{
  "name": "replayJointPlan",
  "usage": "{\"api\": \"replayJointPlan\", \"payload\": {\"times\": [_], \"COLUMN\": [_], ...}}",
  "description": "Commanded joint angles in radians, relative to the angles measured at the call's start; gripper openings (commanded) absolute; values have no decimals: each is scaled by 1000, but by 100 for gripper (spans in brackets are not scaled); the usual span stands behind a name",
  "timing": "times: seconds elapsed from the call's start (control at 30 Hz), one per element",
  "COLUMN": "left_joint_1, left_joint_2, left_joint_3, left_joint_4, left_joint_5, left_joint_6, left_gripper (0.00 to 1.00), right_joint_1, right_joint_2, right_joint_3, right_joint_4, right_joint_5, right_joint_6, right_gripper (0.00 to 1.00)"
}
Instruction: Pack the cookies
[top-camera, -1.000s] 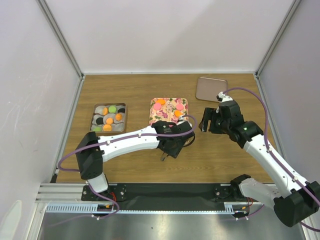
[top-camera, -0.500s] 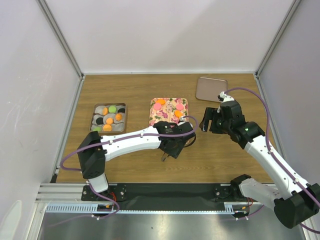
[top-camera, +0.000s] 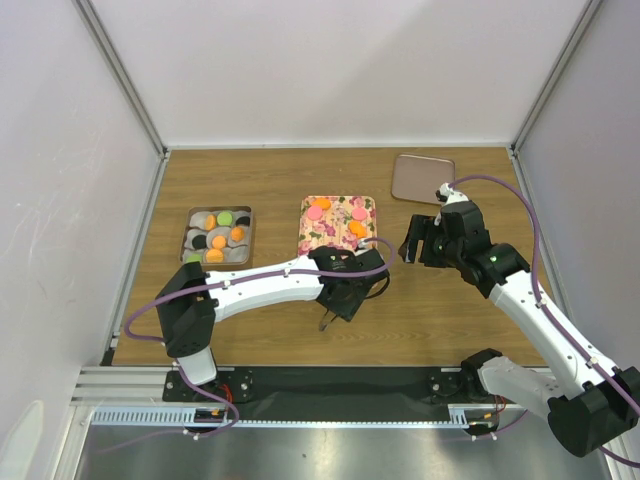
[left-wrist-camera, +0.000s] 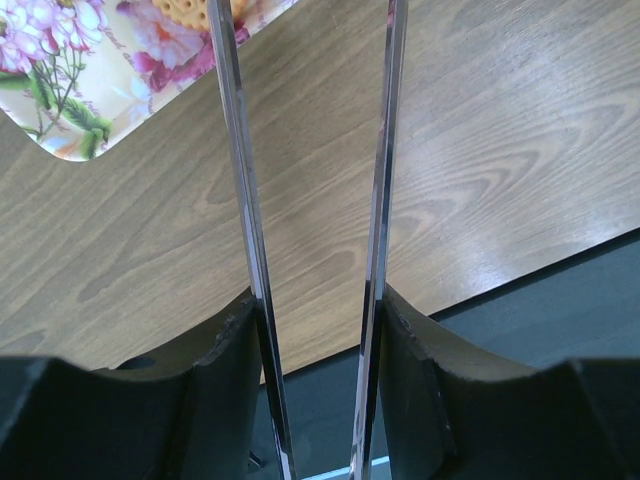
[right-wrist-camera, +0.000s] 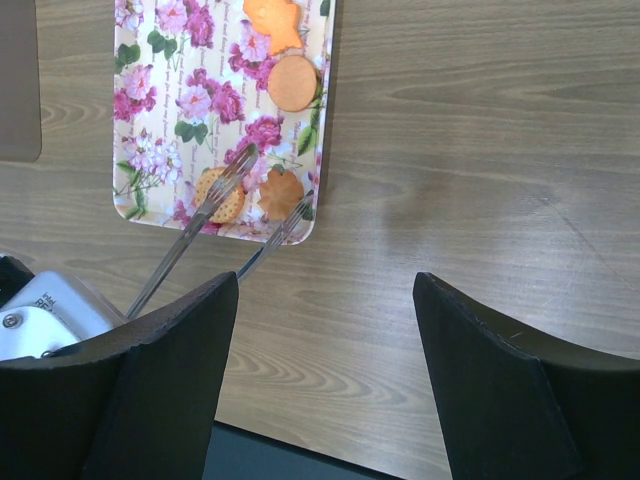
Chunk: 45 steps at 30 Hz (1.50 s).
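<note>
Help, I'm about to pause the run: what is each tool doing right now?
Left tool: closed on the metal tongs.
Right tool: open, holding nothing.

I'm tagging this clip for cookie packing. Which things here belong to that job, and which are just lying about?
In the job: cookies, flowered tray, metal tin, tongs held by the left gripper.
Lying about: brown tray at the far right, untouched; right gripper, open, empty.
</note>
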Motion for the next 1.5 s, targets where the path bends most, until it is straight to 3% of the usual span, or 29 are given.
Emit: {"api": "replayJointPlan", "payload": {"times": [0.0, 0.6, 1.13, 1.47], "left_joint_1": [-6, 27, 70, 144], "left_joint_2": [-15, -47, -55, -115], "left_joint_3": [-4, -35, -14, 20], "left_joint_4": [25, 15, 2, 18], "left_joint_5": [18, 43, 115, 92], "left_joint_6": [16, 35, 70, 84], "left_gripper": [50, 49, 43, 40], "right_joint_1": [-4, -3, -3, -3], "right_joint_2": [-20, -16, -12, -6], "right_joint_3": [6, 2, 2, 12], "right_joint_4": [16, 31, 36, 31], "right_joint_5": [-3, -29, -32, -31], "right_joint_6": [-11, 1, 1, -5], "right_gripper": [77, 77, 77, 77]}}
